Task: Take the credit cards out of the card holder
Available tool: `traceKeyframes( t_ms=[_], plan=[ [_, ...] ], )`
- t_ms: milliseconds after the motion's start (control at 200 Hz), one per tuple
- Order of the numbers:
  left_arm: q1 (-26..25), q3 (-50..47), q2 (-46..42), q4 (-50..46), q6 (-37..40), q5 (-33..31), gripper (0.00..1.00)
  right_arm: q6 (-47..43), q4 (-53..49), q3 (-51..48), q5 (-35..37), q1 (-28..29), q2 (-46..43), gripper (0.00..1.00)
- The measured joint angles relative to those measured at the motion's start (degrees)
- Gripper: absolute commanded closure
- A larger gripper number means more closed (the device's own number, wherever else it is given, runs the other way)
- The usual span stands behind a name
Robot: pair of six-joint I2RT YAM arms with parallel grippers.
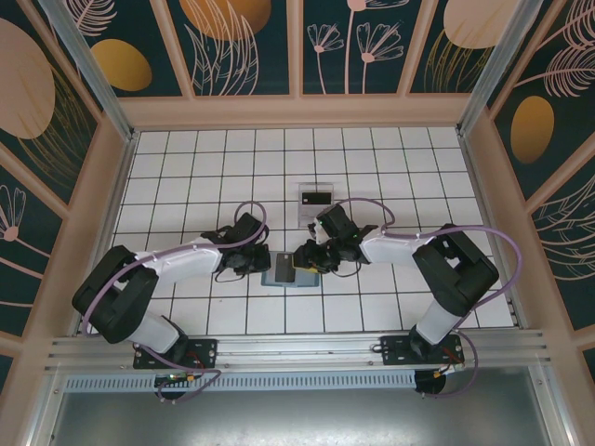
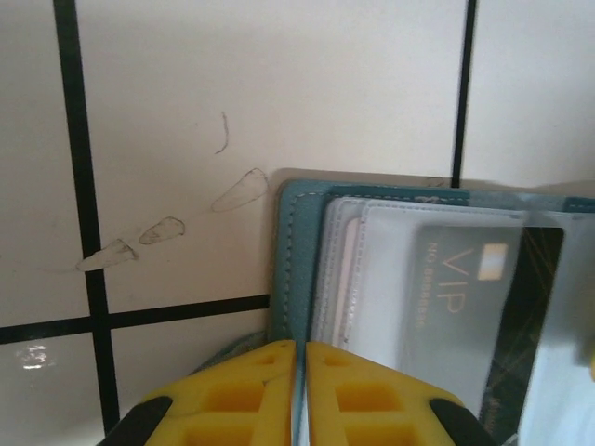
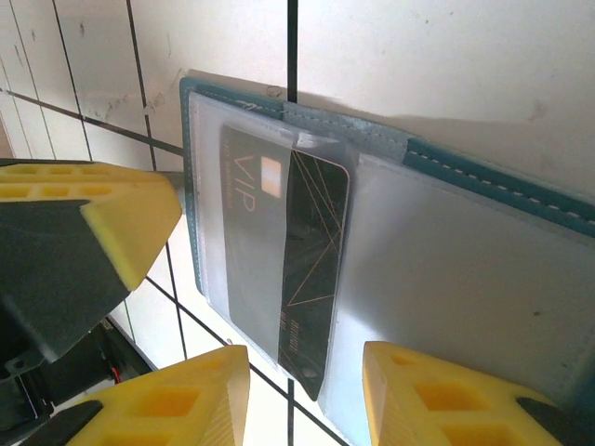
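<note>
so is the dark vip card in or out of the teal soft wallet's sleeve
Partly out: half the dark VIP card lies under a frosted sleeve of the teal wallet, half looks bare.

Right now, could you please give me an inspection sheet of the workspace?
Surface: white tiled table, faint smudges.
Job's things: card holder lies open; black VIP card sits in its clear sleeve.
Clutter: clear tray holding something dark, beyond the holder.
Hands: left hand shut on the holder's edge; right hand open, astride the VIP card.
Cables: purple cables hang in loose loops.
Surroundings: teal floral walls, metal rail.
</note>
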Motion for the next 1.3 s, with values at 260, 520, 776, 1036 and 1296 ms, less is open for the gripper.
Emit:
traceKeyframes(
  t_ms=[260,520,776,1036,1296],
  plan=[
    [0.0,2.4,-1.7,0.0,0.0,1.7,0.86,1.0,1.4,0.5,-0.1,0.0,0.1,0.63],
    [0.0,2.4,1.4,0.4,0.5,3.5,0.86,1.5,2.1,2.0,0.0,0.0,1.6,0.63],
    [0.0,2.4,4.6,0.2,2.0,3.6,0.85,1.5,2.1,2.0,0.0,0.0,4.0,0.64],
    [0.0,2.3,4.6,0.3,2.8,3.2,0.85,1.6,3.1,2.0,-0.5,0.2,5.1,0.71],
    [0.0,2.1,4.6,0.4,2.8,3.2,0.86,1.9,3.9,2.5,-1.1,0.3,6.7,0.77]
  ],
)
